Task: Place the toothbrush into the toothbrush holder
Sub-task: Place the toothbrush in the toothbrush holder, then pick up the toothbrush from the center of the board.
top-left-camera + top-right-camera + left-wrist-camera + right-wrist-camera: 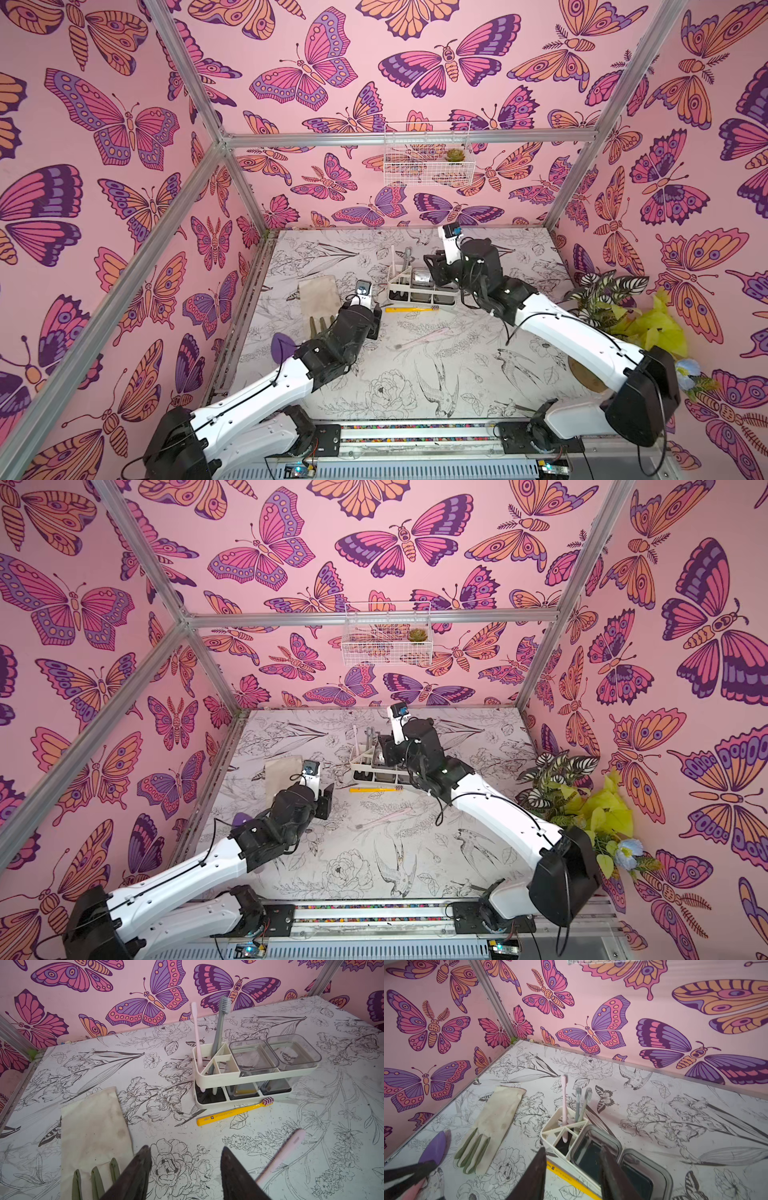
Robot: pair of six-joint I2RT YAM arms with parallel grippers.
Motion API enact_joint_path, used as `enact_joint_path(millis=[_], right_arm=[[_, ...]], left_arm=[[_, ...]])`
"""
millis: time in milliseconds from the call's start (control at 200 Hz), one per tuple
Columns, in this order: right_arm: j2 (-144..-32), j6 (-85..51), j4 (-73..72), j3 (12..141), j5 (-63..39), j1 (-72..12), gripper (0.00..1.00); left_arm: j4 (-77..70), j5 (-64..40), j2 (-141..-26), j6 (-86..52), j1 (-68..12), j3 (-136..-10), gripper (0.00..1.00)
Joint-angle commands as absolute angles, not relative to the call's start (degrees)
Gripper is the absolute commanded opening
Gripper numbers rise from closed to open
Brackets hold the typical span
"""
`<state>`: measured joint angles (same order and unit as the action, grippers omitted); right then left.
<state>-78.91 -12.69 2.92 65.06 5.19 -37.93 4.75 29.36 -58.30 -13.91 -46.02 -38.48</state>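
Yellow toothbrush lies flat on the flower-printed table, just in front of the toothbrush holder and along its long side, with its bristled head by the end that carries the two clear-grey cups; whether it touches the base I cannot tell. In the holder's divided slot section a pink toothbrush and a grey toothbrush stand nearly upright, heads up, in neighbouring compartments. A second pink toothbrush lies on the table nearer the robot, apart from the holder and at a slant. The right gripper is poised over the holder where the slot section meets the nearer cup, its jaws apart with nothing between them. The left gripper is over bare table near the yellow toothbrush's handle end, jaws likewise apart and empty, with the lying pink toothbrush just beside one finger. A cream glove with green fingers lies flat on the left arm's side, and a purple rounded object sits by its fingers near the table edge. On the back wall hangs a white wire basket holding a small succulent.
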Motion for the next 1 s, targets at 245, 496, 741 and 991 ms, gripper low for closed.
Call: enact_joint_path(millis=[245, 496, 741, 991], right_arm=[[-74.7, -18.2, 4.9, 55.2, 5.4, -38.1, 0.47], [-76.1, -19.9, 4.3, 52.2, 5.2, -38.1, 0.47], [-75.2, -20.4, 4.2, 51.4, 5.8, -37.9, 0.47], [-74.6, -21.3, 3.4, 49.9, 5.9, -36.8, 0.47]], left_arm=[[8.8, 29.7, -69.1, -16.2, -45.6, -45.4, 0.56], [9.9, 31.0, -80.8, -11.6, -45.5, -55.4, 0.57], [15.7, 28.1, -81.9, -11.0, -44.3, -63.9, 0.57], [17.6, 25.7, -77.8, -13.4, -44.2, -62.0, 0.58]])
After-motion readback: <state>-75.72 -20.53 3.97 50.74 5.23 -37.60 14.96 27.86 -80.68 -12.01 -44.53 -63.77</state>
